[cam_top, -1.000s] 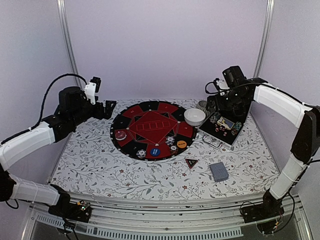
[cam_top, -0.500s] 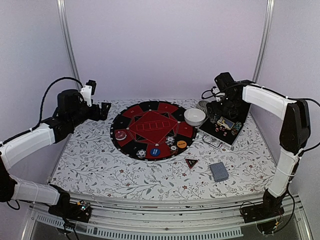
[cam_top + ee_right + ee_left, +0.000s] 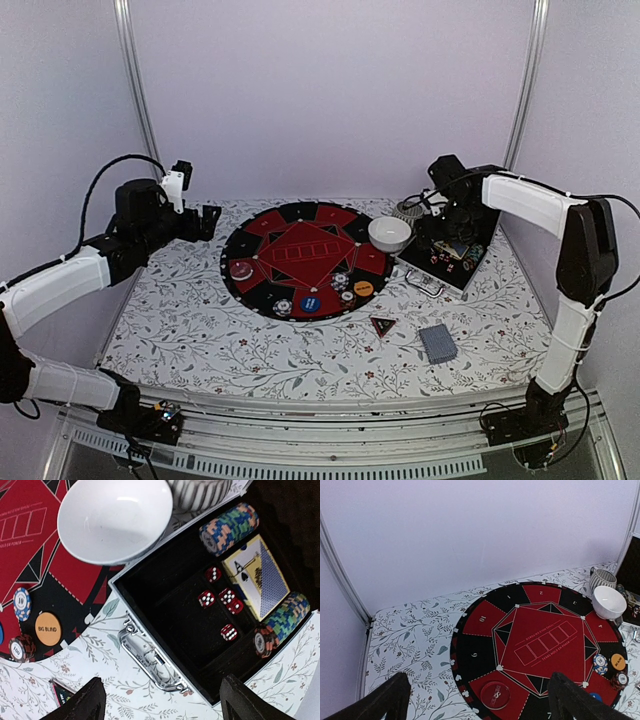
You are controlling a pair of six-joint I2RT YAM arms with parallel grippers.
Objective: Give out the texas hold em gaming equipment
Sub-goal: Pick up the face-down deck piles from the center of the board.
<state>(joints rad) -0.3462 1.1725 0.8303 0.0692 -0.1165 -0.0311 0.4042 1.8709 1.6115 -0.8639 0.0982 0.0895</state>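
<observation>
The round red-and-black poker mat [image 3: 300,250] carries striped chips [image 3: 341,281], a blue disc [image 3: 310,302], an orange disc [image 3: 363,288] and a red dealer disc [image 3: 241,270]. The black-red triangular marker [image 3: 383,325] and the deck of cards [image 3: 438,343] lie on the tablecloth in front of it. My right gripper [image 3: 445,240] hovers open over the black case [image 3: 455,270]. Below it lie rolls of chips [image 3: 229,528], red dice [image 3: 220,600] and cards [image 3: 255,577]; its fingers [image 3: 80,702] straddle the case handle [image 3: 152,655]. My left gripper [image 3: 205,222] hangs open and empty at the mat's left.
A white bowl [image 3: 389,234] stands between the mat and the case, seen close up in the right wrist view [image 3: 115,517]. A ribbed grey cup [image 3: 405,210] stands behind it. Metal frame posts [image 3: 135,90] rise at the back corners.
My right arm has swung left and down over the case, and its jaws have drawn in a little. My left gripper has pulled back slightly to the left.
</observation>
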